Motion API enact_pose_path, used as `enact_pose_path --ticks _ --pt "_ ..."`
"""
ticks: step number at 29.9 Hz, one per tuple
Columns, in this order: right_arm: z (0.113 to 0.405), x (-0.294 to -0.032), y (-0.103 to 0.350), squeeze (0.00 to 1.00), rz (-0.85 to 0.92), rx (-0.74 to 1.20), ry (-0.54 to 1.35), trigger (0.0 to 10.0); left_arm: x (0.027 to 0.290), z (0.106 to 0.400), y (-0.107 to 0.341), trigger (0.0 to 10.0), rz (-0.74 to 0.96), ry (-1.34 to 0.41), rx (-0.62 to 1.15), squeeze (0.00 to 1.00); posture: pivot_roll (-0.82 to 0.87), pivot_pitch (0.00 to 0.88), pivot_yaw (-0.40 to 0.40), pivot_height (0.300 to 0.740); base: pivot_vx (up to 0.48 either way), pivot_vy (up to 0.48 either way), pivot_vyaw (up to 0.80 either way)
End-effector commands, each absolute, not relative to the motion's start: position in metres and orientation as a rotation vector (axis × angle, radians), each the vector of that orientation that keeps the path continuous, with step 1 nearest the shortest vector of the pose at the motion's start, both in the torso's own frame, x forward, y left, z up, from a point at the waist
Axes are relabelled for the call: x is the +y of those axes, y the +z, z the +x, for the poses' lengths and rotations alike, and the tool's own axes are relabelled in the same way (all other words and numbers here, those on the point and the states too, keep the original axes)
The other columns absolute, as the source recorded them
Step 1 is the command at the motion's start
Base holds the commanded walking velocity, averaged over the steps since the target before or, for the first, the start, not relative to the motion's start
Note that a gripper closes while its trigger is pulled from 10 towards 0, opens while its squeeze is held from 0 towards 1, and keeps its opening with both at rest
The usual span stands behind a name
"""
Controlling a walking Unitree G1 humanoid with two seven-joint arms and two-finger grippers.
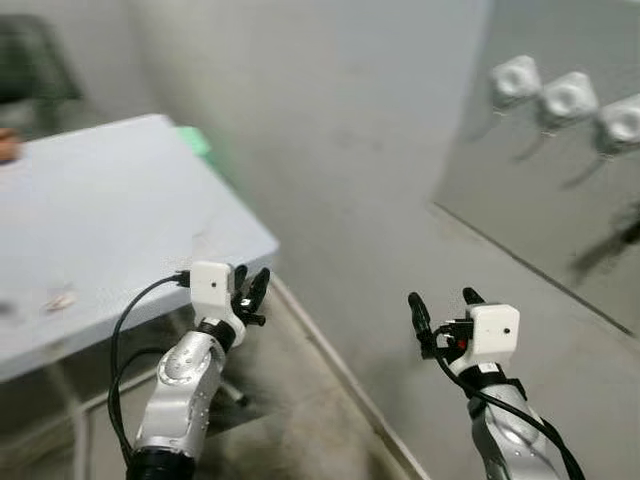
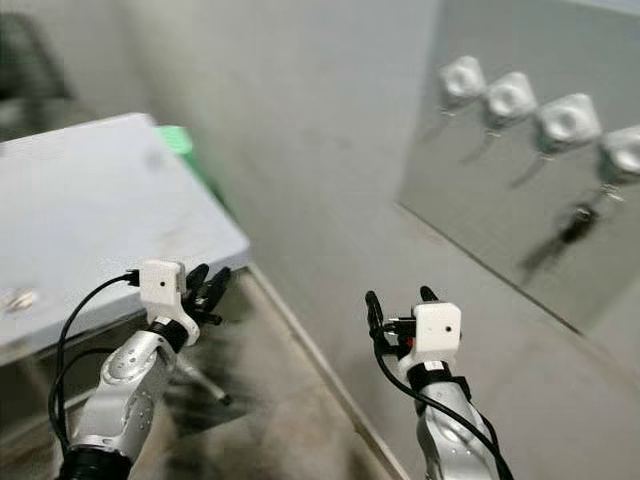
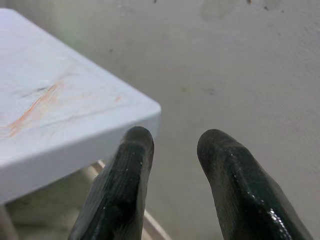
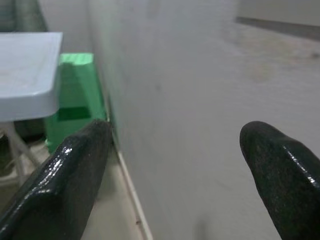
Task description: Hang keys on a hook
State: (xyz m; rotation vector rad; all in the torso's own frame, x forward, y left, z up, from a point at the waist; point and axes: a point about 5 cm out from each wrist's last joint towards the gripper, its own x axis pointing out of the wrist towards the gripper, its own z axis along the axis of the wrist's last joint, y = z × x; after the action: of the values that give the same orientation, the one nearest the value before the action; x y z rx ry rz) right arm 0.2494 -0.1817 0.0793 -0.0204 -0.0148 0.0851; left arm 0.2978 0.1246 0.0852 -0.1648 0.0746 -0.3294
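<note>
The keys (image 2: 575,222) hang on the wall at far right, below the last hook (image 2: 624,153) of a row of four white round hooks. They show as a dark, blurred shape, long axis running down the panel, its lower end pointing toward the floor. Detail of ring or blades cannot be made out.

The hooks sit in a line on a grey panel (image 2: 480,215) set against the wall (image 1: 340,150). The other three hooks (image 2: 511,98) carry nothing visible. The panel's lower edge runs diagonally, down toward the right.

No brand, label or writing is legible anywhere.

The right gripper (image 1: 443,307) is raised in open air before the wall, below and left of the panel, well apart from the keys. Its fingers (image 4: 280,170) stand wide apart and hold nothing.

The left gripper (image 1: 254,291) is raised just beside the near right corner of the table (image 1: 110,230), not touching it. Its fingers (image 3: 122,190) are parted by a modest gap and hold nothing.

The table is pale, with faint orange streaks on top. A green stool (image 4: 75,95) stands on the floor past the table, against the wall. Between the table edge and the wall lies a strip of bare floor (image 1: 300,400), bounded by a pale skirting line along the wall's foot.
</note>
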Motion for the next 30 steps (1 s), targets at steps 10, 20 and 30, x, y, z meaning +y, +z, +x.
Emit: enact_pose_path --ticks 10,20,30 --pt "0.262 -0.179 0.095 0.00 -0.016 -0.061 0.108 10.0 0.134 0.302 0.096 10.0 -0.138 -0.284 0.034 0.00 0.07 0.000 -0.030 0.740 0.000 0.000 0.80" --pt "0.268 -0.175 0.100 0.00 -0.015 -0.070 0.135 10.0 0.131 0.299 0.098 10.0 -0.159 -0.283 0.012 0.00 0.08 0.000 -0.044 0.740 0.000 0.000 0.80" --pt "0.267 -0.170 0.102 0.00 0.043 -0.086 0.143 10.0 0.129 0.294 0.098 10.0 -0.200 -0.272 -0.006 0.00 0.08 0.000 -0.047 0.740 0.000 0.000 0.48"
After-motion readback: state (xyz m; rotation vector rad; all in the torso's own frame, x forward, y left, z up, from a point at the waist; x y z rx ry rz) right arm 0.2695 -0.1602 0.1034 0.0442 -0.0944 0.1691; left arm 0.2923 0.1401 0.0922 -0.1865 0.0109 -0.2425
